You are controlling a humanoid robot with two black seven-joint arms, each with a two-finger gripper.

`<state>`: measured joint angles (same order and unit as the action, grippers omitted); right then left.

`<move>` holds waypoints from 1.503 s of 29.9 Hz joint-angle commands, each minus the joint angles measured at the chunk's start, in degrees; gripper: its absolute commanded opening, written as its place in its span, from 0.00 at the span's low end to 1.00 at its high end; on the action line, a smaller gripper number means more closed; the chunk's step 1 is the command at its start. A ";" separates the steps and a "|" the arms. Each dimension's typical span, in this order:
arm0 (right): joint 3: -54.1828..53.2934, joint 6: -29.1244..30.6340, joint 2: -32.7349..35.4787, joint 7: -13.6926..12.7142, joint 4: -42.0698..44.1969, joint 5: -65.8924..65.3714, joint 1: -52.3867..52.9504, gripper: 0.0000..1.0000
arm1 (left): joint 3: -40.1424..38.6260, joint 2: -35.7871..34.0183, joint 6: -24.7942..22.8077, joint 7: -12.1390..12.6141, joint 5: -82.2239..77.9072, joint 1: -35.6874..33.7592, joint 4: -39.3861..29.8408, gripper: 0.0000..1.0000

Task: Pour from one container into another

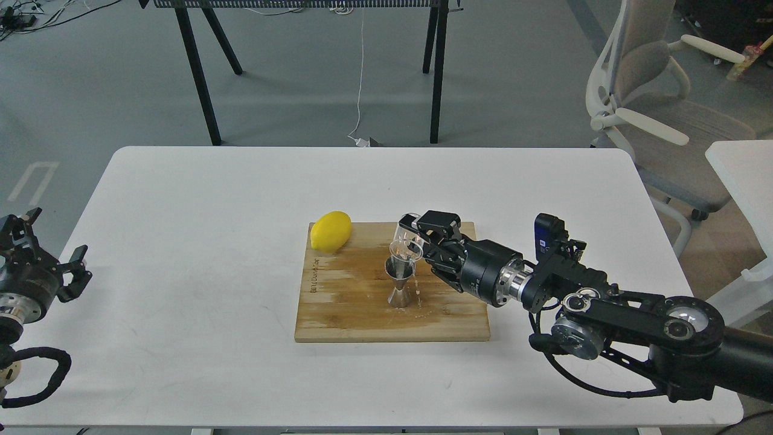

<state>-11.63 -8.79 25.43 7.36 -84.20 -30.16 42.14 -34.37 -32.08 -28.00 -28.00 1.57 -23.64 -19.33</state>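
- Bamboo-coloured wood makes up the board [362, 314], which lies flat near the middle of the white table [181, 241].
- Steel jigger [400, 287] stands upright on the board, a little right of the board's centre.
- Clear glass cup [406, 246] is held just above the jigger, tipped over so its mouth faces left and down toward the jigger's top cone; whether the rim touches the jigger cannot be told.
- Right gripper [416, 238] comes in from the right, low over the board, with its fingers [436, 223] closed around the cup.
- Wet streaks and small drops [420, 296] show on the board just right of the jigger and in front of it.
- Yellow lemon [330, 231] rests on the far left corner of the board, partly overhanging the edge, well apart from the jigger.
- Left gripper [51, 257] sits at the far left edge of the scene, over the table's left edge, its fingers spread apart and holding nothing.
- Beyond the table stand the black legs of a second table [199, 78], and a pale office chair [664, 115] is at the far right.
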 commanded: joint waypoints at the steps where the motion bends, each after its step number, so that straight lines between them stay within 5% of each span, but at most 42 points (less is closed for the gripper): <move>1: 0.21 0.00 0.05 -0.06 0.00 -1.04 0.05 0.33 | 0.00 0.00 0.00 0.00 0.01 0.00 0.00 1.00; 45: 5.92 -2.37 0.05 0.02 0.44 -2.63 5.94 0.34 | 0.00 0.00 0.00 0.00 0.01 0.09 0.00 1.00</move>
<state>-5.74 -11.14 25.49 7.38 -83.77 -32.69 47.84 -34.37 -32.08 -28.00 -28.00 1.58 -23.58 -19.34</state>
